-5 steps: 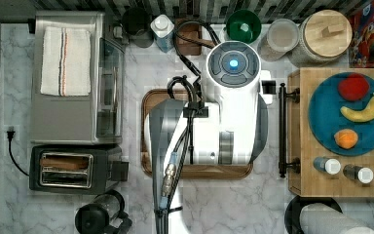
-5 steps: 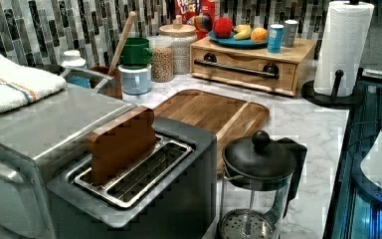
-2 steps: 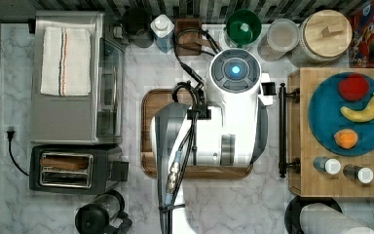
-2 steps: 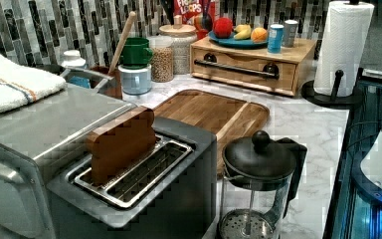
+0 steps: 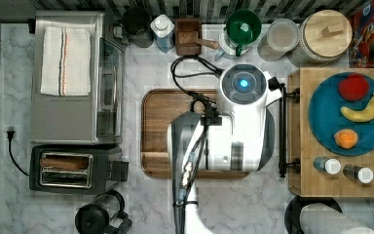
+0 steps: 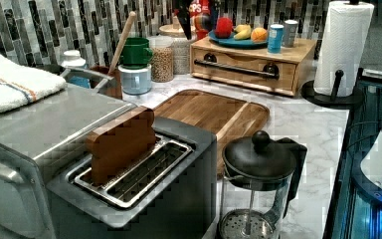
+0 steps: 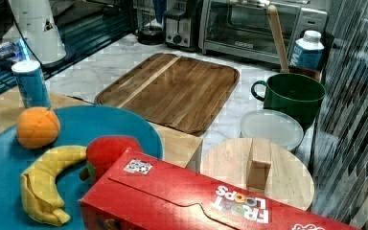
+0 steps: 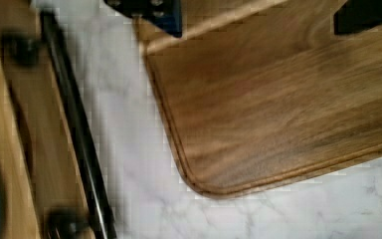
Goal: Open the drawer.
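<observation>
In the left view, a French press (image 6: pixel 258 184) and toaster (image 6: pixel 129 184) stand nearest, then the wooden tray (image 6: pixel 214 112), then the drawer (image 6: pixel 248 67) under a fruit plate (image 6: pixel 238 41). The arm (image 5: pixel 241 122) has shifted toward the top view's right, nearer the drawer's handle (image 5: pixel 282 129); gripper state: open.

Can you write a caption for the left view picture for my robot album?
A closed bamboo drawer with a black bar handle waits behind the wooden tray, fruit plate on top.
</observation>
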